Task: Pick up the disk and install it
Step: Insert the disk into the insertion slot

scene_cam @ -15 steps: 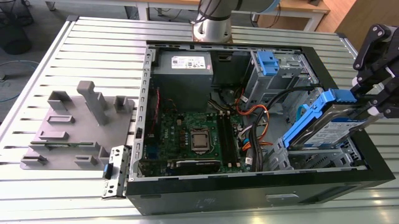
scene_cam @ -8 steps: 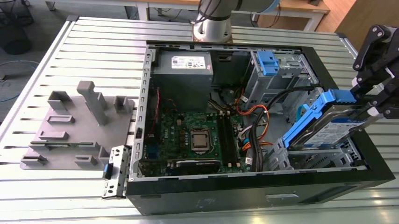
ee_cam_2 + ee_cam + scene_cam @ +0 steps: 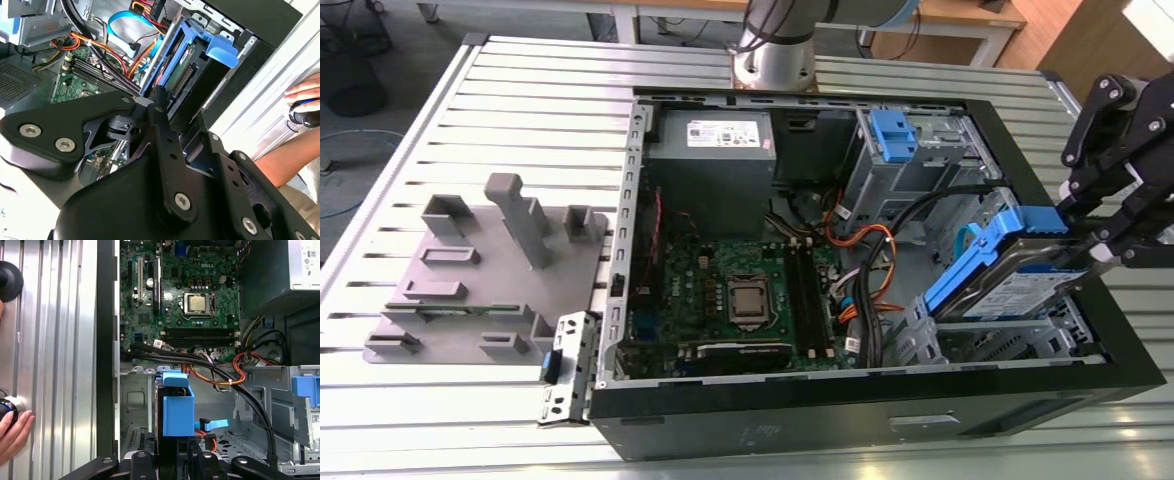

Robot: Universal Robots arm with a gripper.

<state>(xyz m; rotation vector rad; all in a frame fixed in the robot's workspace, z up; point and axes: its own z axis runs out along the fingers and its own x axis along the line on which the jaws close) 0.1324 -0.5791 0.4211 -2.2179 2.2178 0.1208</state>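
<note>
Over the near right corner of the open case, in the exterior view: the disk (image 3: 1021, 285) sits tilted rather than flat. Its silver labelled face is turned up and its blue carrier frame runs along its edges, just above the metal drive cage (image 3: 987, 340).
Disk in the wrist views: in the first wrist view the disk (image 3: 177, 412) shows the blue end of its carrier. In the second wrist view the disk (image 3: 180, 70) shows its green circuit side and connector.
Gripper: the black linkage gripper (image 3: 1097, 240) is at the disk's right end. Its jaws are closed narrow on the carrier, one finger on either side, and it appears in both wrist views (image 3: 170, 462) (image 3: 172, 107).
Computer case (image 3: 854, 425): black tower on its side, panel off.
Motherboard (image 3: 720, 290): green board to the exterior view's left of the disk, with the processor socket (image 3: 750, 300) near its middle.
Cables (image 3: 175, 354): a black bundle with orange leads runs between the motherboard and the cage.
Power supply (image 3: 710, 135): grey box at the far side of the case.
Blue latch (image 3: 890, 135): on the far right bay, well apart from the disk.
Fixture plate (image 3: 480, 270): grey, with upright blocks, at the exterior view's left of the case.
Table (image 3: 520, 110): slatted aluminium under everything.
Person's hand (image 3: 12, 432): rests on the table beside the case, also seen in the second wrist view (image 3: 305, 92).
</note>
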